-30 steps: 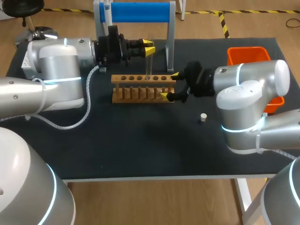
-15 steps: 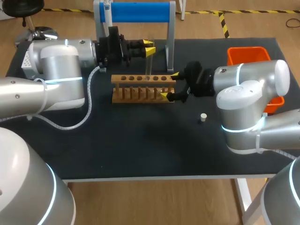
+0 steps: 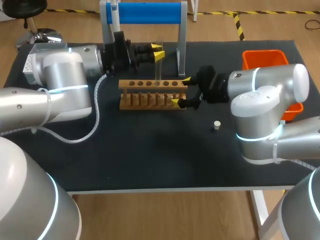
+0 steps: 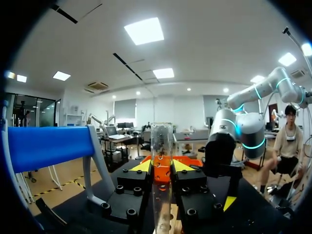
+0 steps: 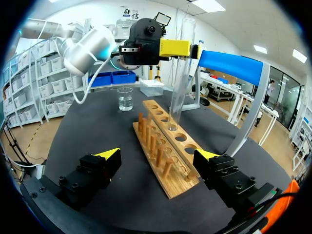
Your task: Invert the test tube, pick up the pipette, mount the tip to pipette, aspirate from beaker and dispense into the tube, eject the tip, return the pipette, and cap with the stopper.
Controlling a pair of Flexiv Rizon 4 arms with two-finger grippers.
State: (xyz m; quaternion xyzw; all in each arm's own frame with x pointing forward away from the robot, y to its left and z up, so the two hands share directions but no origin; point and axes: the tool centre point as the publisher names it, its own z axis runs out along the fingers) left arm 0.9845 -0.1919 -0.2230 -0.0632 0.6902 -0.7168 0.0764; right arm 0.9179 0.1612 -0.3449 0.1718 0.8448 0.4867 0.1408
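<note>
One clear glass test tube (image 4: 161,146), pinched between left fingers (image 4: 141,166); right fingers (image 5: 108,156) spread, brown wooden rack (image 5: 171,185) end between them.

Black-topped table (image 3: 150,160) fills the head view. Wood-brown floor (image 3: 165,215) shows at 6 and 12 o'clock, with yellow-black tape (image 3: 239,25) at 1 o'clock. Left wrist view: white ceiling (image 4: 97,53), square light panels (image 4: 144,30). Right wrist view: white shelves (image 5: 29,83) past the table.
</note>
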